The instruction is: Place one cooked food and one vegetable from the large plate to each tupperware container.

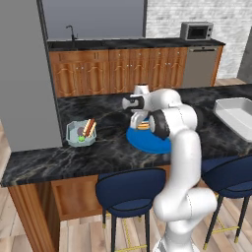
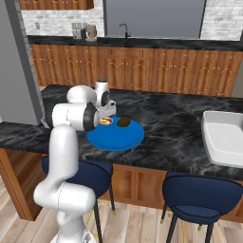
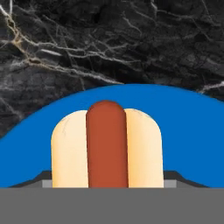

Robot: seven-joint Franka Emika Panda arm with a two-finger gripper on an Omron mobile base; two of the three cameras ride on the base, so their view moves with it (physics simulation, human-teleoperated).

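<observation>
A black marble counter (image 1: 98, 152) carries the large plate (image 2: 118, 138) near its front edge, the tupperware container (image 1: 81, 133) well apart toward its left end, and a white tray (image 2: 225, 138) at its right end.

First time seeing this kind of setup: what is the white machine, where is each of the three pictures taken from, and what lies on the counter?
It is a white robot arm with a two-finger gripper, in a rendered kitchen. Two pictures look over it from behind, left and right; the third looks along the gripper. On the dark marble counter lies a large plate holding a hot dog and a dark food item. To the left, a tupperware container already holds a hot dog and something green. The gripper is down around the plate's hot dog; a firm grip cannot be confirmed.
</observation>
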